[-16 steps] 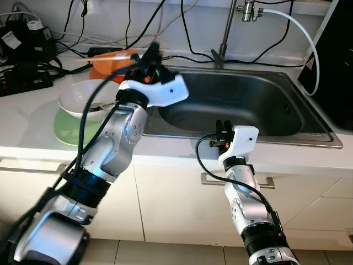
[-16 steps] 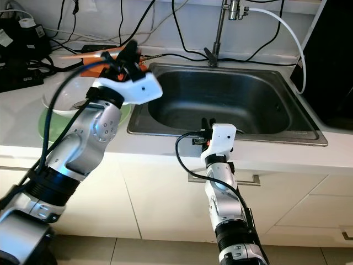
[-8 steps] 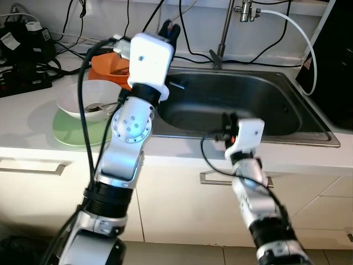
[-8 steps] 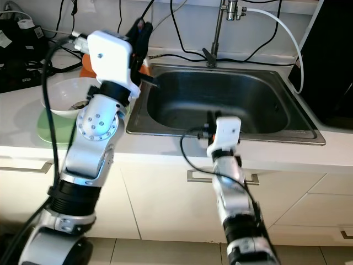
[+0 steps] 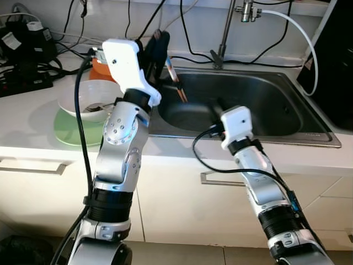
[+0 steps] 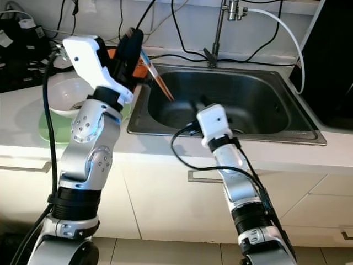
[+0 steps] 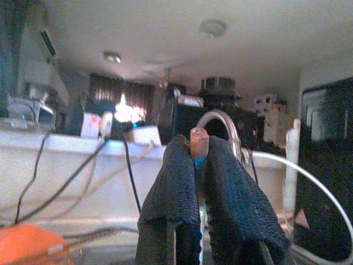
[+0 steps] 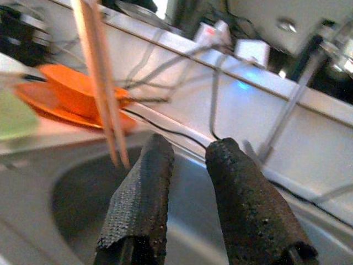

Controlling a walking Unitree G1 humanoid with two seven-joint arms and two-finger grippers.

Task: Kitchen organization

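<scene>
1. The sink (image 5: 265, 105) is brushed metal with a dull sheen.
2. The chopsticks (image 5: 177, 86) look like smooth wood, reddish brown.
3. My left gripper (image 7: 197, 165) has matt black fingers (image 7: 171, 187) with a rough, grainy, cloth-like coat, closed on the chopsticks.
4. My right gripper (image 8: 185, 165) has the same coarse black pads (image 8: 140, 204), set apart.
5. The white bowl (image 5: 85, 99) is glossy.
6. The orange dish (image 8: 71, 91) is smooth and shiny, like plastic.
7. The desk (image 5: 27, 121) is smooth and white.

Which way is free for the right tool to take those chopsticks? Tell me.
Probably the direct one: the right tool is open over the sink, and nothing stands between it and the chopsticks in the left tool.
</scene>
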